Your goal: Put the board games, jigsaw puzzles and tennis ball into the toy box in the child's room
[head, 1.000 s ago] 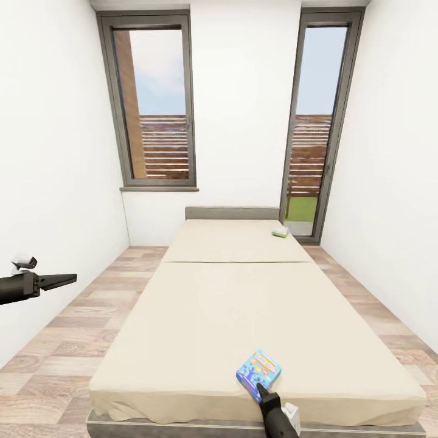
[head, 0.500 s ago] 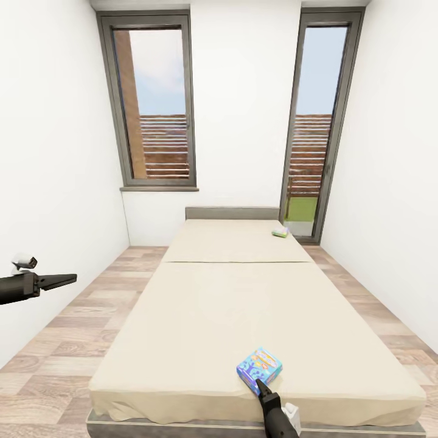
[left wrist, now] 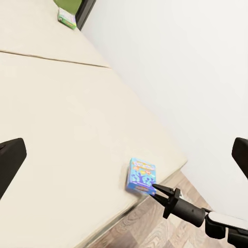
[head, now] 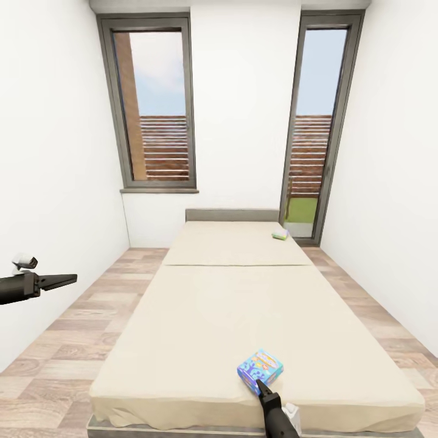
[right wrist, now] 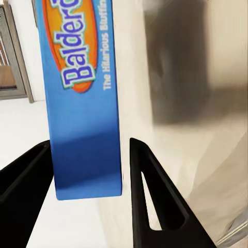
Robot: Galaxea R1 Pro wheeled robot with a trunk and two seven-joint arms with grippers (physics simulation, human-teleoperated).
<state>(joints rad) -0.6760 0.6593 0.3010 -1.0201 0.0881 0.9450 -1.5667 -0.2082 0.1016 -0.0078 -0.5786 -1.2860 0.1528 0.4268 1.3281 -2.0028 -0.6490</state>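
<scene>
A blue board game (head: 260, 367) is held just above the foot of the beige bed (head: 225, 304), about midway between its sides. My right gripper (head: 258, 383) reaches up from below and is shut on the box's near edge. In the right wrist view the blue printed side (right wrist: 85, 103) sits between the two black fingers (right wrist: 150, 181). A second board game (head: 280, 233), pale green, rests far off by the grey headboard (head: 231, 214). My left gripper (head: 68, 279) hangs over the floor left of the bed. Its fingers (left wrist: 10, 160) stand wide apart, open and empty.
White walls close in on both sides, with strips of wood-plank floor (head: 79, 316) between them and the bed. Two tall grey-framed windows (head: 159, 103) fill the far wall. The left wrist view looks across the mattress to the right gripper (left wrist: 156, 189).
The whole head picture has shifted slightly, so the camera moved. The right gripper stays on the blue game. The left arm holds its pose.
</scene>
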